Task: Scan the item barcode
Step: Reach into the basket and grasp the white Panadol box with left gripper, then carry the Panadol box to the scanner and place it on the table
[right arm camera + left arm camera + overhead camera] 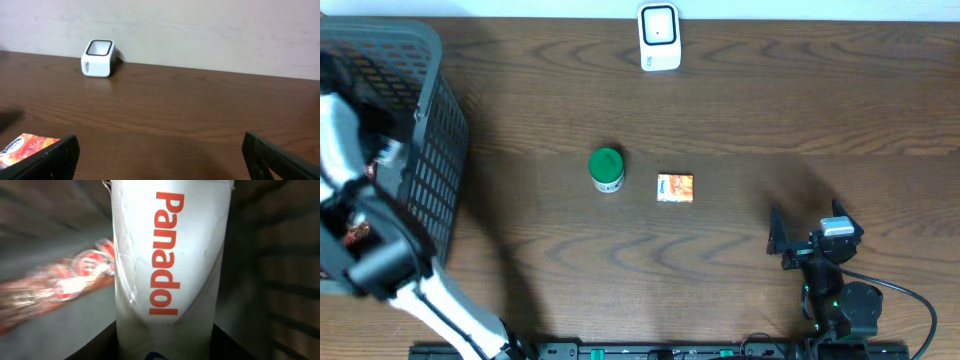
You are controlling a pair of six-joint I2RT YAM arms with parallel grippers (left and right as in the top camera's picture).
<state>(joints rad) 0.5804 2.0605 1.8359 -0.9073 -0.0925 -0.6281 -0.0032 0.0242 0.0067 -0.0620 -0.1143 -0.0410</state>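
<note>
I see my left gripper [165, 341] clenched on the white Panadol pack [167, 255] inside the basket [435, 170], my right gripper [160, 145] released wide above the table [200, 107].

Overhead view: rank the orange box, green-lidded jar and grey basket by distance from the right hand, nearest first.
1. Orange box: mid-table, just left of the right hand.
2. Green-lidded jar: mid-table, on the far side of the box.
3. Grey basket: far left end of the table.
</note>
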